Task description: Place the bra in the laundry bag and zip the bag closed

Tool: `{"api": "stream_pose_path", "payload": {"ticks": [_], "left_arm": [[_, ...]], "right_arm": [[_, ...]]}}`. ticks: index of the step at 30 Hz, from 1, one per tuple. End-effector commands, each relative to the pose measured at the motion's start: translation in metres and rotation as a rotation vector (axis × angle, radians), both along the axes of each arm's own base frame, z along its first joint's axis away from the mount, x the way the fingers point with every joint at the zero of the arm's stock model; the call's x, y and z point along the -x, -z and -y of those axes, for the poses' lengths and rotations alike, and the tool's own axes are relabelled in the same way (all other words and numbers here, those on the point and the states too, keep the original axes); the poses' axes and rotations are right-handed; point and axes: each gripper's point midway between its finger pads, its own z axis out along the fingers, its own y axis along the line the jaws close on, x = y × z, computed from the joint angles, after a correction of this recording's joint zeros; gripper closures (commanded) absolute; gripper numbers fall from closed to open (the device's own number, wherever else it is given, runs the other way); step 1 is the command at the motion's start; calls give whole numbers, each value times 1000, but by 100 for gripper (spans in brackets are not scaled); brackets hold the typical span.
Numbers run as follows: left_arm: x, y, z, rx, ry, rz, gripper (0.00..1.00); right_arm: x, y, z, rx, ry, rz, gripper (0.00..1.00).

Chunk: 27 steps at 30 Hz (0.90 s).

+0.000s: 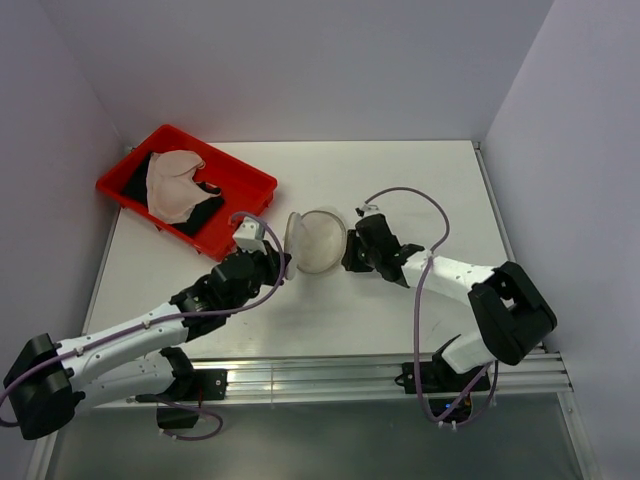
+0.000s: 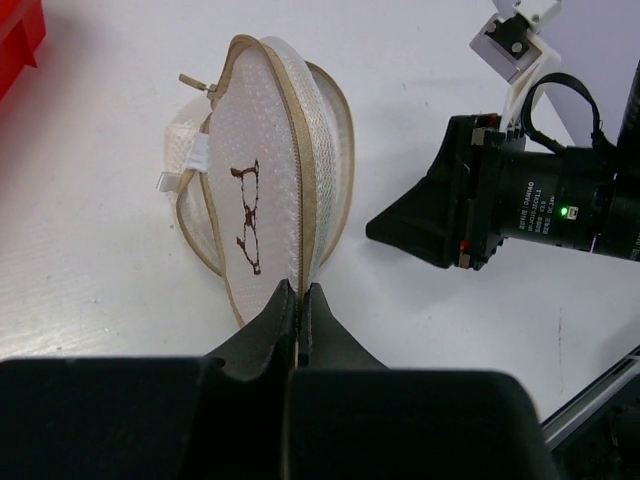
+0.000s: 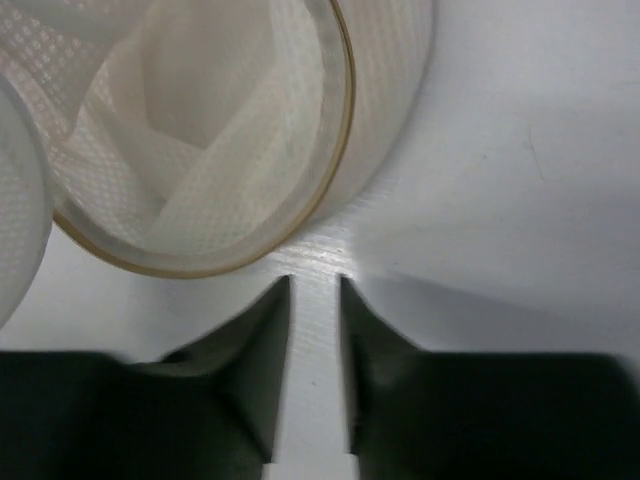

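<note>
Bag (image 1: 318, 240): round white mesh, on the table (image 1: 420, 180) near its middle, between the two claws
Lid (image 2: 235, 190): unzipped and lifted off the body like a clam shell, near upright on the side of the left arm; its face with the small dark bra outline is turned to the left wrist camera
Zip (image 2: 300, 150): tan tape round both rims, not closed; a small tan tab sticks out at the far end of the seam
Mouth of bag: open toward the top and right wrist cameras; only folds of white mesh show inside
Left claw (image 2: 300, 298): fingers pressed together, pinching the lid's tan rim at its near edge
Right claw (image 3: 315, 300): fingers a narrow gap apart with bare table between them, holding nothing; tips low over the table, just short of the bag's rim, on the side opposite the left claw
Bra (image 1: 172, 185): pale pink-beige, lying spread in the tray, well apart from the bag, touched by neither claw
Tray (image 1: 232, 162): red plastic, at the far left corner of the table, set at a slant
Black cloth (image 1: 205, 215): under the bra in the tray, showing at its edges
Arms: the left reaches from the near left corner up to the bag; the right bends in from the near right, its claw pointing left at the bag
</note>
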Motion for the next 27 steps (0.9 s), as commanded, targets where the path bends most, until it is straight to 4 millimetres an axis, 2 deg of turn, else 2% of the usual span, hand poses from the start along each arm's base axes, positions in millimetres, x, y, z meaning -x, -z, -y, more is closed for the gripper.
{"api": "stream_pose_path", "payload": {"ticks": [1, 3, 6, 8, 10, 11, 12, 16, 17, 18, 19, 23, 24, 26, 27], "left_arm": [[-2, -31, 19, 71, 90, 61, 100], [-1, -31, 22, 74, 108, 57, 100], [0, -34, 25, 82, 129, 58, 100], [1, -37, 27, 80, 147, 58, 100], [0, -39, 28, 77, 154, 61, 100], [0, -39, 28, 78, 159, 61, 100], [-1, -41, 28, 81, 159, 63, 100], [-5, -47, 28, 87, 159, 71, 100], [-6, -47, 28, 88, 159, 72, 100], [-7, -49, 27, 90, 155, 74, 100], [-11, -51, 26, 92, 144, 77, 100], [-24, -55, 27, 95, 122, 88, 100], [-28, -63, 29, 107, 130, 105, 100], [-39, -60, 30, 99, 115, 99, 100], [-45, -69, 32, 108, 113, 113, 100]], "right_arm": [[-12, -20, 9, 11, 53, 94, 61], [-18, -16, 11, 20, 72, 84, 36], [-28, -13, 0, -23, 54, 66, 32], [-37, -19, -8, -57, 54, 85, 31], [-45, -21, -8, -54, 84, 99, 32], [-51, -19, -6, -46, 103, 96, 34], [-55, -17, -5, -43, 114, 94, 41], [-61, 0, 2, -22, 177, 72, 60], [-59, 4, 4, -18, 182, 64, 82], [-57, 6, 5, -19, 185, 60, 92], [-55, 5, 4, -33, 187, 62, 97], [-29, 2, 4, -60, 174, 65, 100], [-21, 3, 0, -68, 160, 60, 100], [-5, 3, -3, -94, 129, 47, 100], [6, 2, -11, -110, 99, 40, 100]]}}
